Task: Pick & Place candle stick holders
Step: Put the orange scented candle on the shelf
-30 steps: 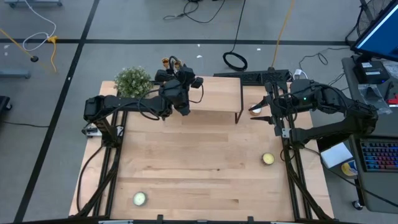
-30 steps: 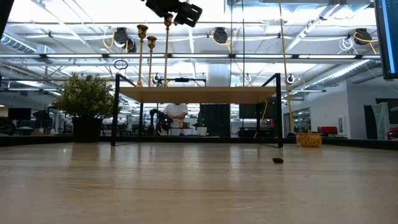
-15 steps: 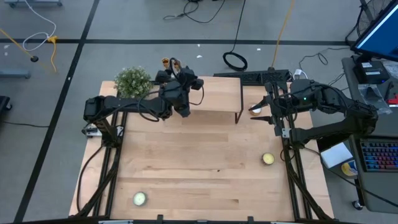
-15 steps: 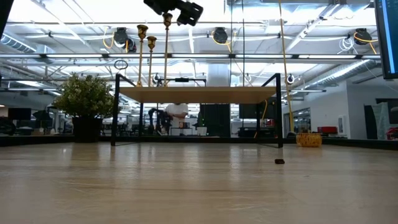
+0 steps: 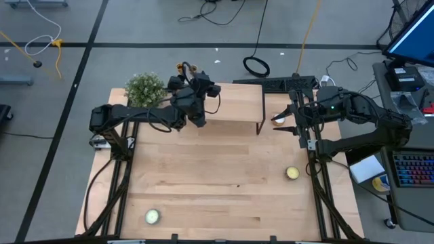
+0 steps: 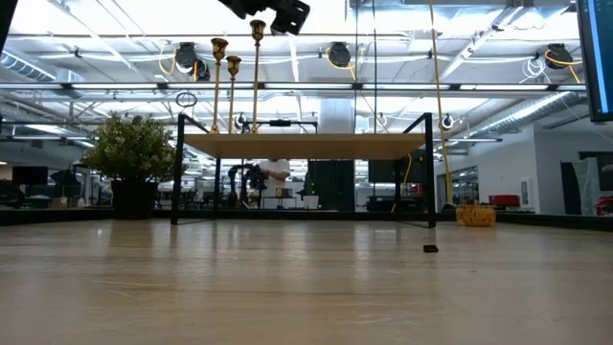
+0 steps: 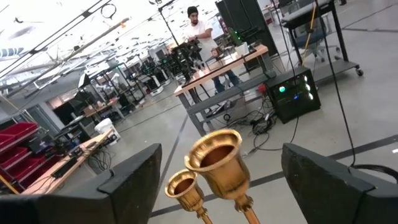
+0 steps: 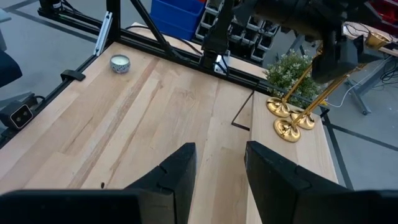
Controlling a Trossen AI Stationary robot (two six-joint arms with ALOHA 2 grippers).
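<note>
Since the earlier frames, the left gripper point(image 5: 192, 86) has drawn up and slightly back from the candlestick tops, and its fingers have spread wider. High view: the left gripper hangs over the far left corner of the raised shelf point(image 5: 234, 108), above the candle stick holders point(image 5: 183, 68), with the green plant point(image 5: 145, 88) just beside them on the left. The right gripper point(image 5: 283, 120) waits past the shelf's right edge, fingers partly parted and empty. Three short candles lie on the table point(image 5: 217, 176), one near the right side point(image 5: 292, 173), one at the near left point(image 5: 152, 216) and one right of the shelf by the right gripper's fingertips. Low view: the three holders point(image 6: 233, 96) stand upright on the left end of the shelf point(image 6: 302, 145); the left gripper point(image 6: 273, 10) sits at the picture's top, just beside the tallest holder's cup and not gripping it. The plant point(image 6: 134, 153) stands left of the shelf. Left wrist view: two gold cups point(image 7: 214, 163) show between the widely spread fingers point(image 7: 134, 177), touching neither. A person point(image 7: 202, 34) stands at a bench in the room beyond. Right wrist view: three round gold bases point(image 8: 287, 121) stand clustered together on the shelf corner, stems leaning in the picture, with the plant point(image 8: 291, 68) behind them and a candle point(image 8: 119, 63) far off on the table.
</note>
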